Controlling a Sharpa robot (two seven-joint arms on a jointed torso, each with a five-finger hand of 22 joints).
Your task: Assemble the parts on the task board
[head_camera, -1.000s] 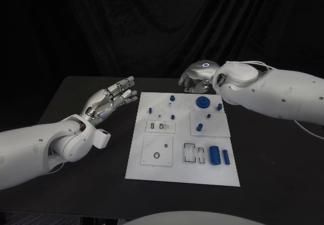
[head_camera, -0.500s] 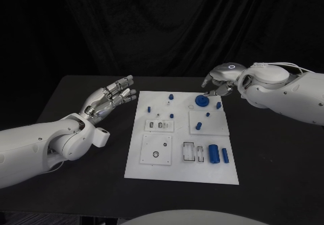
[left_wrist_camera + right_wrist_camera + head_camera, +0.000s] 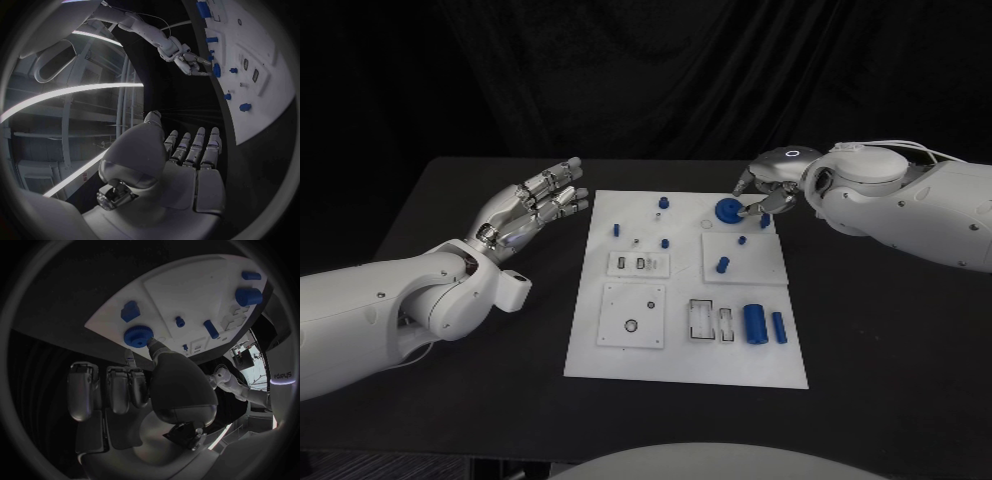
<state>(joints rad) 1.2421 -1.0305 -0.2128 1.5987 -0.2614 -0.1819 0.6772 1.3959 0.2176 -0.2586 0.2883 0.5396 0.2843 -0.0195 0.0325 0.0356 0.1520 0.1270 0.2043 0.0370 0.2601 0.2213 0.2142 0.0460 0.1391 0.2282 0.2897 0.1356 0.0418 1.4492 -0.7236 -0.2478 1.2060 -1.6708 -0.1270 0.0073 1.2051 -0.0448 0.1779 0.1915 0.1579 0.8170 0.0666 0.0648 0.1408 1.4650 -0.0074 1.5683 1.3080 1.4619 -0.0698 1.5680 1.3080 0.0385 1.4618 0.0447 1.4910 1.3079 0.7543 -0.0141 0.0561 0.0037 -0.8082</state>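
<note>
The white task board (image 3: pixel 678 355) lies in the middle of the black table. A round blue toothed part (image 3: pixel 730 210) sits near the board's far right corner. My right hand (image 3: pixel 769 188) hovers just right of it. In the right wrist view the thumb tip (image 3: pixel 154 345) touches the rim of that toothed part (image 3: pixel 138 335), while the other fingers (image 3: pixel 112 387) hold nothing. My left hand (image 3: pixel 538 205) is raised left of the board, fingers spread and empty. Two blue cylinders (image 3: pixel 756 325) lie at the board's near right.
Small blue pegs (image 3: pixel 724 266) stand about the board's far half, one at the far edge (image 3: pixel 664 204). Square inset plates (image 3: pixel 635 316) with holes and slots sit on the near left. Bare black table (image 3: pixel 877 330) surrounds the board.
My right hand has swung from behind the board's far edge to the right and come beside the round blue part. The left hand has stayed where it was.
</note>
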